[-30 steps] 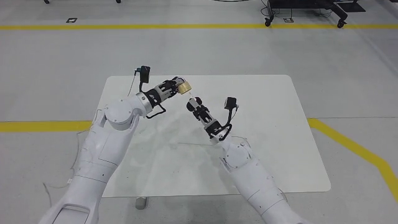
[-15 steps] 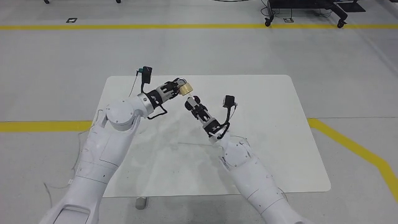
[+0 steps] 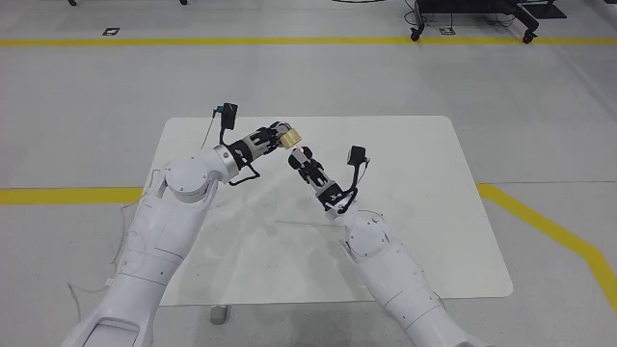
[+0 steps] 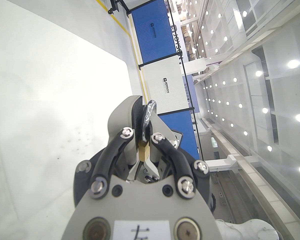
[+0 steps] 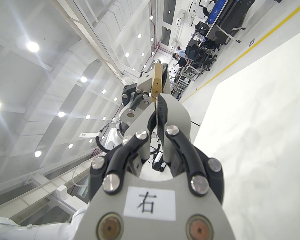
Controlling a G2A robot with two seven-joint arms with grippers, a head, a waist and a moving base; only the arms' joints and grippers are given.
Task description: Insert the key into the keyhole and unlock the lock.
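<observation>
A brass lock is held above the white table, with my left gripper shut on it. The left wrist view has its brass body pinched between the left gripper fingers. My right gripper sits just right of and below the lock, shut on the key. In the right wrist view the thin metal key sticks out of the right gripper. Its tip meets the near end of the lock, seen edge-on. The keyhole itself is hidden.
A small grey object lies at the table's front edge. Yellow floor lines run past the table. Dark equipment frames stand far back right. The table's right half has free room.
My right gripper has moved up and left with the key, closing the gap to the lock. The left gripper with the lock has barely shifted.
</observation>
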